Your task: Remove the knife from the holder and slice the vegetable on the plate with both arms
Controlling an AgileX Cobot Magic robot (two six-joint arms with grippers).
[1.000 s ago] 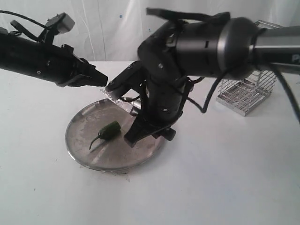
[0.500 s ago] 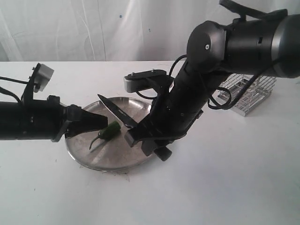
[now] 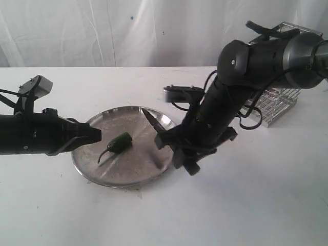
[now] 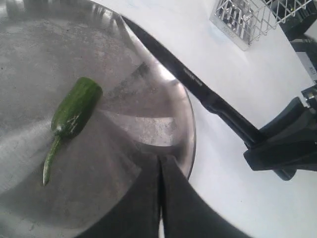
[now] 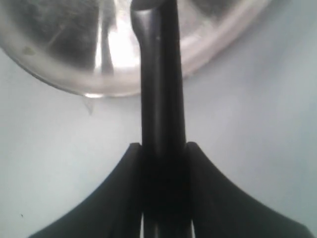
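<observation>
1. Right pincer [image 3: 165, 139] clamped on the knife [image 3: 154, 121] by the handle; in the right wrist view, both fingers [image 5: 130, 163] pressed flat against the black handle [image 5: 159, 124], no gap either side.
2. Knife tilted, tip pointing up and toward the far side of the plate [image 3: 97, 171], blade over the plate's right rim. Not touching the vegetable [image 3: 119, 142]. Same seen from the left wrist view: blade [image 4: 168, 59] running above the rim, well apart from the chili [image 4: 72, 113].
3. Vegetable lying flat near the middle of the plate, whole, stem end toward the near-left edge, body angled up-right in the exterior view. No cut visible.
4. Left pincer [image 3: 97, 136] closed on nothing; fingers [image 4: 143, 203] meeting in a thin seam in the left wrist view. Tip over the plate's left rim, just beside the vegetable, not touching it.
5. Plate sitting flat on the white desk [image 3: 246, 205], roughly centre-left of the exterior view, between the two arms.
6. Holder [image 3: 277, 100] standing on the desk at far right, behind the right arm [image 3: 256, 61], partly hidden by it. Well apart from the plate. Wire grid also visible at the corner of the left wrist view [image 4: 237, 20].
7. Left arm [image 3: 31, 134] low and nearly level above the desk, coming in from the left edge.
</observation>
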